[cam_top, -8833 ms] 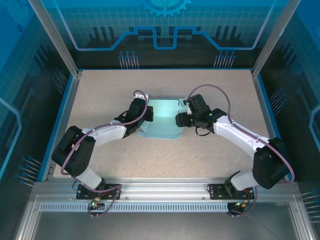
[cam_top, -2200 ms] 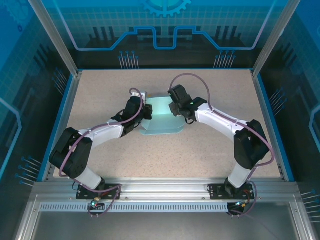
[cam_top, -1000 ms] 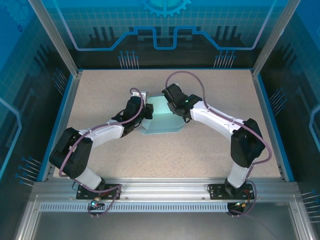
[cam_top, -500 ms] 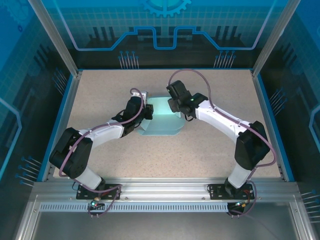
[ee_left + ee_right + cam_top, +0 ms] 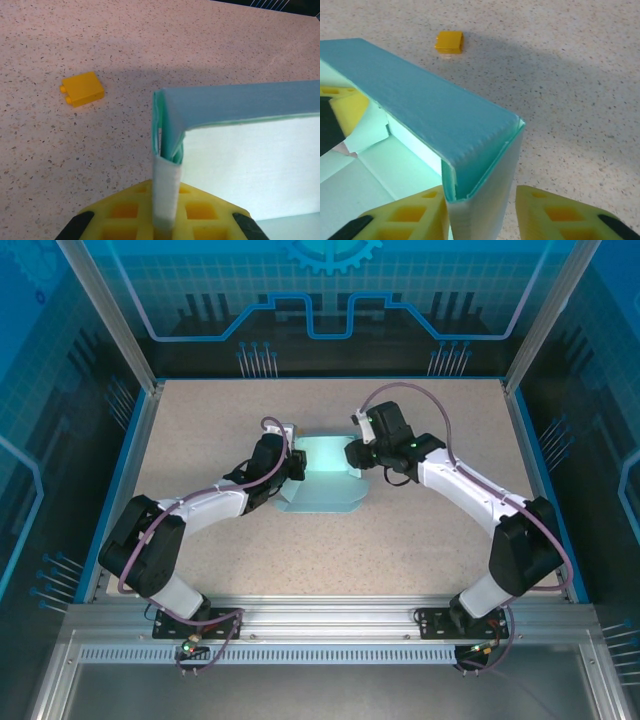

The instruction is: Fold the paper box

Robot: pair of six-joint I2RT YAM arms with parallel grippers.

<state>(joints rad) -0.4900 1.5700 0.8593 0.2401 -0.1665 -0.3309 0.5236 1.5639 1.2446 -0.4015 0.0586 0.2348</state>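
Speckled beige counter (image 5: 400, 540): left claw (image 5: 294, 468) clamps wall of light blue thin-card paper box (image 5: 325, 490); right claw (image 5: 354, 454) straddles corner, jaws parted.

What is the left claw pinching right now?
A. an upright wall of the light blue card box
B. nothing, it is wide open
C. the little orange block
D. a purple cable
A: in the left wrist view the left gripper is closed on a standing corner wall of the paper box, while the orange block lies loose on the table beyond it.
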